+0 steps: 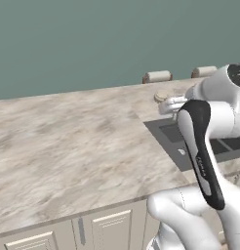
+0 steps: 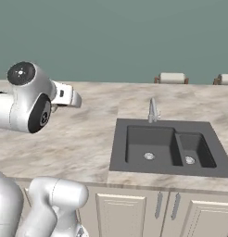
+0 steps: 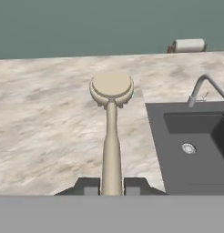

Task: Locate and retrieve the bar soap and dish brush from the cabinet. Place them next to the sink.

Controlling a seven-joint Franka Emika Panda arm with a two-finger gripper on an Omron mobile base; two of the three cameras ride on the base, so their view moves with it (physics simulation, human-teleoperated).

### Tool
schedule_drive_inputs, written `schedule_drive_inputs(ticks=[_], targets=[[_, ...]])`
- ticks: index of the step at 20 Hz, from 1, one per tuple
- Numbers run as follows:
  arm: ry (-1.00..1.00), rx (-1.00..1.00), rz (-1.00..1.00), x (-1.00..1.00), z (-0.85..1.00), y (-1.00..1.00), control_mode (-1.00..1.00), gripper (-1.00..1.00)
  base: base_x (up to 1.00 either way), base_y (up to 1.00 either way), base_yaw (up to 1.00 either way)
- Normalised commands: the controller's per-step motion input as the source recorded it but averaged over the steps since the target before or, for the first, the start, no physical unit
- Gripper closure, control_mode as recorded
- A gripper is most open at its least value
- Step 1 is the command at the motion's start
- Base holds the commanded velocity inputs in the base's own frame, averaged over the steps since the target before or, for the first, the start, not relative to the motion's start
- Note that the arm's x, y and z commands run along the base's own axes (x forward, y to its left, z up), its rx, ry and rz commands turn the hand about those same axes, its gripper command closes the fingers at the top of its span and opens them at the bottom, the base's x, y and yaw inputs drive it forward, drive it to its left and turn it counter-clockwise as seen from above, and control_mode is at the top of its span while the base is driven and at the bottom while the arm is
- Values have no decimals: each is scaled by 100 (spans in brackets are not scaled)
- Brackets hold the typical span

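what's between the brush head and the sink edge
In the hand view, only bare marbled counter lies between the dish brush head and the sink rim.

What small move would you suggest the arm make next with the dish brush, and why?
Probably lower it: the tool is shut on the dish brush, which is over the counter just left of the sink, so setting it down there fits.

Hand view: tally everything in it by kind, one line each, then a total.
dish brush, clamped by the shut gripper: 1
sink: 1
faucet: 1
drain: 1
counter: 1
chair back beyond the counter: 1
Total: 6
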Motion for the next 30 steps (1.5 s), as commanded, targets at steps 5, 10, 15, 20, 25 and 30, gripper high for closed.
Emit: schedule_drive_inputs(ticks=[5, 10, 15, 20, 25, 30], targets=[[21, -9, 1, 100, -85, -7, -100, 100, 0, 0, 0], [12, -17, 1, 100, -78, -12, -100, 100, 0, 0, 0], [3, 2, 3, 94, -34, -10, -100, 100, 0, 0, 0], [11, 1, 3, 88, -51, -25, -100, 100, 0, 0, 0], [16, -9, 0, 41, -49, -25, -100, 100, 0, 0, 0], [12, -1, 0, 0, -33, -2, -100, 100, 0, 0, 0]])
